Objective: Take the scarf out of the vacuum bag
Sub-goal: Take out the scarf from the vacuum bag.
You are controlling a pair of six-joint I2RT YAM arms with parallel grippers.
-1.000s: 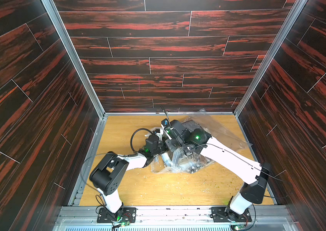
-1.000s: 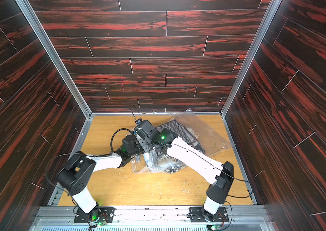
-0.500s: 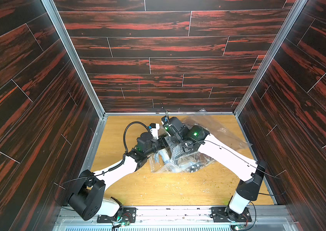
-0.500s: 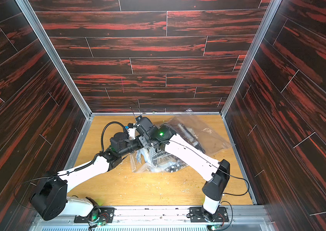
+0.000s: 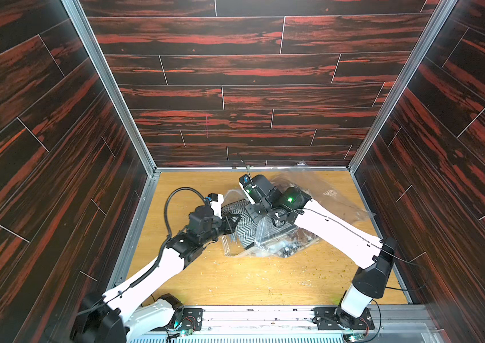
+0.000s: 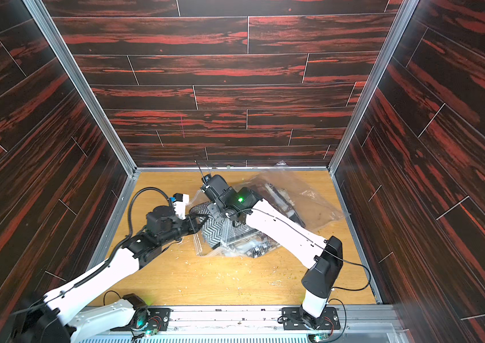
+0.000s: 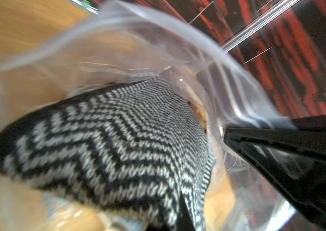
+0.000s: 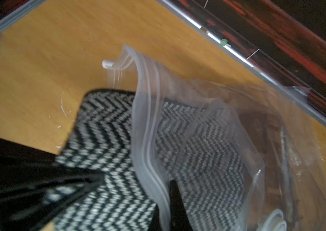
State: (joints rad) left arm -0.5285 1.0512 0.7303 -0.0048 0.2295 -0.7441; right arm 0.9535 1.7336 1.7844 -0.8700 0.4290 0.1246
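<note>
Mid-extraction: left jaws clamp the scarf [image 5: 245, 230] corner (herringbone knit), right jaws pinch the vacuum bag [image 5: 333, 205] zip edge up off the tabletop [image 5: 250, 282]; scarf looks half out; next move probably needs left pulling sideways while right anchors the bag.

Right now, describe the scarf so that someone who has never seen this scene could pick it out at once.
On the wooden table lies a clear crinkly vacuum bag. The scarf sticks out of its open end. Its black-and-white zigzag knit sets it apart from the clear plastic and plain wood.
</note>
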